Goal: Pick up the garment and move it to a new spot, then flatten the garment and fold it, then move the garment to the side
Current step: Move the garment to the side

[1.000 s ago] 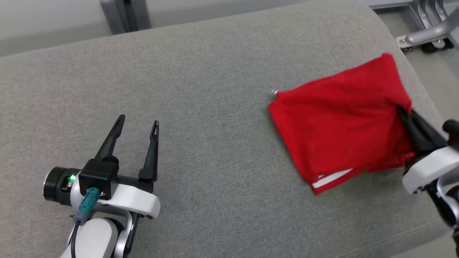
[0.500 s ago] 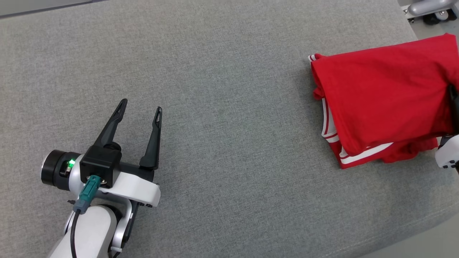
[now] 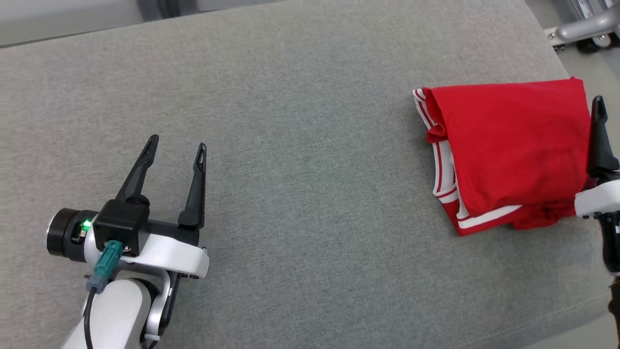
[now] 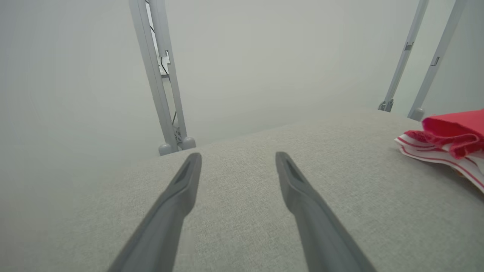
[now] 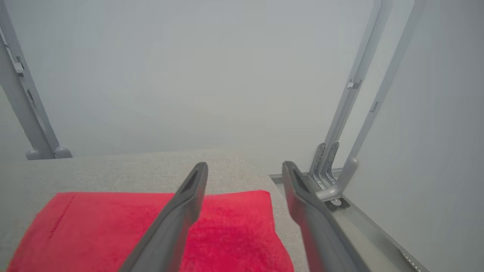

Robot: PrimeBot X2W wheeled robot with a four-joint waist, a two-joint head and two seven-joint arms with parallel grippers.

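Observation:
The red garment (image 3: 508,145) with white stripes lies folded on the right part of the grey fabric surface (image 3: 310,184), its striped edges showing at the left and front. One dark finger (image 3: 599,140) of my right gripper stands at the garment's right edge. In the right wrist view that gripper (image 5: 245,166) is open, low over the garment (image 5: 94,226), and grips nothing. My left gripper (image 3: 178,142) rests open at the lower left, far from the garment. In the left wrist view it (image 4: 238,155) points across bare fabric, with the garment (image 4: 453,130) at the right.
The surface's right edge runs just beyond the garment, with a grey metal frame and bracket (image 3: 581,29) past it. Slanted metal posts (image 5: 340,151) rise at the far right, and another post (image 4: 162,94) stands behind the far edge.
My right gripper has opened and let go of the garment, which now lies folded and still. The head camera shifted. The left gripper stayed open in place.

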